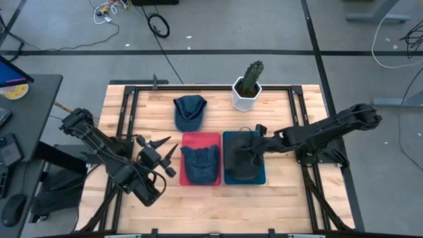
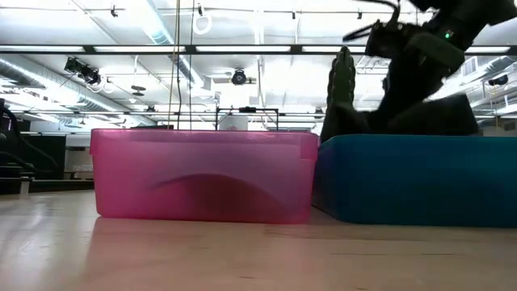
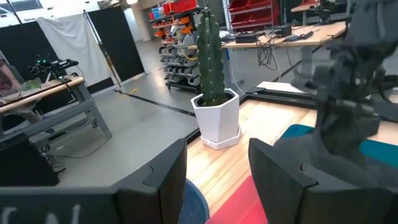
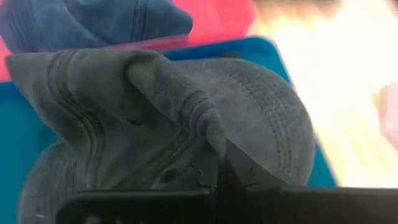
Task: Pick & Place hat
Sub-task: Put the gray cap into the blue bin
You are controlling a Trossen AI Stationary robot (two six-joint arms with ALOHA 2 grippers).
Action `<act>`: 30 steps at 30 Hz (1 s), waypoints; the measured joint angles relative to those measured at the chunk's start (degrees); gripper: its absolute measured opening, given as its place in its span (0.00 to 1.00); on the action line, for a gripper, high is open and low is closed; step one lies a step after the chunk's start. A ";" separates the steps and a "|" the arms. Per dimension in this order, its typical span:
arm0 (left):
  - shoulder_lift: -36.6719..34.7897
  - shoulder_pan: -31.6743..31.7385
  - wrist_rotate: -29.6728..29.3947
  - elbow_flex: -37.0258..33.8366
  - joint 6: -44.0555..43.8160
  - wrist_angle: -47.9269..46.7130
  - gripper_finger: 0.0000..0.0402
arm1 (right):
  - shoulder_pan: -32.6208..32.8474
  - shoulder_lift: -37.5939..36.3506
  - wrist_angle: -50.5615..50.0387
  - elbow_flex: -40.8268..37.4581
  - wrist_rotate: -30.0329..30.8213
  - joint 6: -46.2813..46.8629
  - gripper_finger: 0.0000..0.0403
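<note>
Wood table (image 1: 284, 192) in workshop, right tool (image 1: 246, 153) clamped on grey hat (image 1: 239, 162), left tool (image 1: 165, 151) apart

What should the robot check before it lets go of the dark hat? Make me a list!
1. Right gripper pinching the dark hat: ok, fingers shut on a fold of cloth.
2. Dark hat over the blue bin, not the red bin: ok.
3. Hat fully down inside the blue bin: not ok, it pokes above the rim in the low view.
4. Red bin already has its denim hat: ok.
5. Left gripper out of the way: ok, open, beside the red bin, holding nothing.
6. Second denim hat on the table near the cactus pot: not ok, not binned yet.
</note>
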 joint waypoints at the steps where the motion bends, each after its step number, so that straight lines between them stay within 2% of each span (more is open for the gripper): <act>1: 0.00 0.02 -0.11 0.00 0.00 -0.01 0.44 | -0.11 1.07 0.11 0.00 -0.81 0.22 0.00; 6: 0.04 0.04 -0.40 0.00 0.00 0.10 0.44 | -1.79 6.45 1.60 0.21 -5.57 1.30 0.00; 12: 0.04 0.04 -0.42 0.00 0.00 0.12 0.44 | -4.11 9.21 2.06 0.28 -11.83 1.20 0.01; 21: 0.04 0.04 -0.40 0.00 -0.02 0.51 0.44 | -4.43 9.28 1.94 0.15 -12.27 -0.07 0.03; 30: 0.07 0.04 -0.41 0.01 5.83 0.61 0.44 | -4.39 7.96 3.21 -0.08 -12.48 -1.58 0.16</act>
